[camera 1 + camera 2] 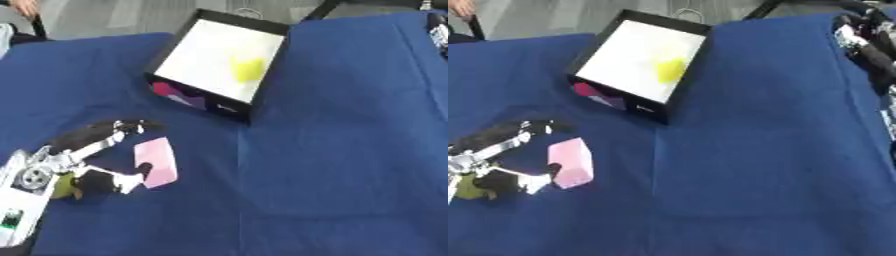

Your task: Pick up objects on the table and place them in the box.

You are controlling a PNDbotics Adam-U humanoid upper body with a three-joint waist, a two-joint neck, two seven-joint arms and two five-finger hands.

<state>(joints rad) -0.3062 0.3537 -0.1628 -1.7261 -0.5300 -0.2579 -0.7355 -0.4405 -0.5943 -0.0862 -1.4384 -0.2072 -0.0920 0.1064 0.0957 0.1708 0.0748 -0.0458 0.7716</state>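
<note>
Left robot hand point(101, 160) near counter's point(332, 165) left edge, spread beside pink block point(156, 162), not pinching; risks nudging block away from box point(217, 62).

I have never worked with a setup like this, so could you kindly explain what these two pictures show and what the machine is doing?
Both pictures come from a stereo camera in a humanoid robot's head, looking down at its work: a left eye view and a right eye view of the same moment. The surface is a table under a blue cloth. At the far side stands a black box with a white inside, and a yellow object already lies in it. The robot's left hand, black and silver, comes in from the lower left, its fingers spread around a pink block; the thumb touches it, but it looks not yet lifted. Something yellow-green shows under the wrist. The right hand waits at the upper right; I cannot tell its fingers' pose.
</note>
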